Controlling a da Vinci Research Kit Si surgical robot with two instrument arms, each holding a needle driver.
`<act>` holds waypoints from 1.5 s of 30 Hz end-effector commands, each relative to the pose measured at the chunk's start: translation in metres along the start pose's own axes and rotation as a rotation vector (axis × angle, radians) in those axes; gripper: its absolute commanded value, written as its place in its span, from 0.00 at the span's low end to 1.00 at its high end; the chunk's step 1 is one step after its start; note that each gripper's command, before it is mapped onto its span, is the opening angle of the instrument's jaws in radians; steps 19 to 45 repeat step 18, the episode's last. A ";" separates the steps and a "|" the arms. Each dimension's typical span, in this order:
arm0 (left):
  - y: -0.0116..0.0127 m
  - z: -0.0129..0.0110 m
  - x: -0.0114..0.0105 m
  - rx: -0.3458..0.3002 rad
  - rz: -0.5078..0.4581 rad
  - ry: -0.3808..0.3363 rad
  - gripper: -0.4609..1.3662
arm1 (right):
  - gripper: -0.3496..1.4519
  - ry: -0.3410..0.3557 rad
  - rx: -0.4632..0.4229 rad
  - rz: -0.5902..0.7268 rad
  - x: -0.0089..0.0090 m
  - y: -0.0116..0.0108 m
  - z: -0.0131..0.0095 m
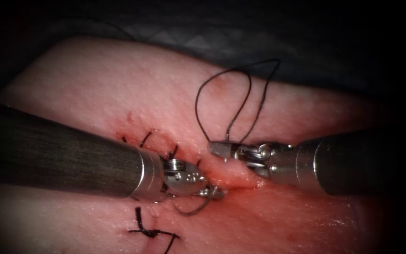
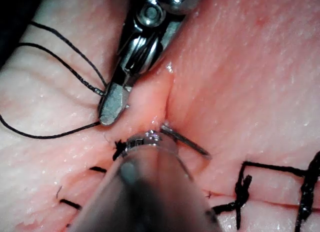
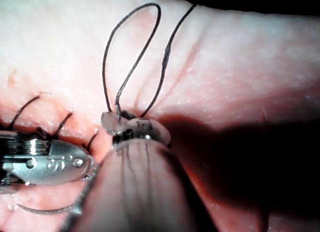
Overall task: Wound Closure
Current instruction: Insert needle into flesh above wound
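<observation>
Here we see the tissue with its cut; the left tool grips the needle near one end, the right tool is closed on the looped thread.

Faint mark, maybe "S", on left tool wrist; otherwise illegible.

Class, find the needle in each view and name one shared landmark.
Endoscope view: needle curves below the left end effector, which grips it.
Left wrist view: needle juts from that end effector's tip.
Right wrist view: needle arcs beneath it.
Shared landmark: right end effector.
</observation>
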 end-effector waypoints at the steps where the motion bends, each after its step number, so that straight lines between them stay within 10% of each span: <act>1: 0.0000 0.0000 0.0000 -0.004 0.000 0.001 0.06 | 0.00 -0.008 -0.005 -0.006 0.0000 0.0001 0.0001; 45: -0.0001 -0.0001 0.0002 -0.002 0.004 0.003 0.06 | 0.00 0.003 -0.004 -0.023 0.0003 0.0004 0.0001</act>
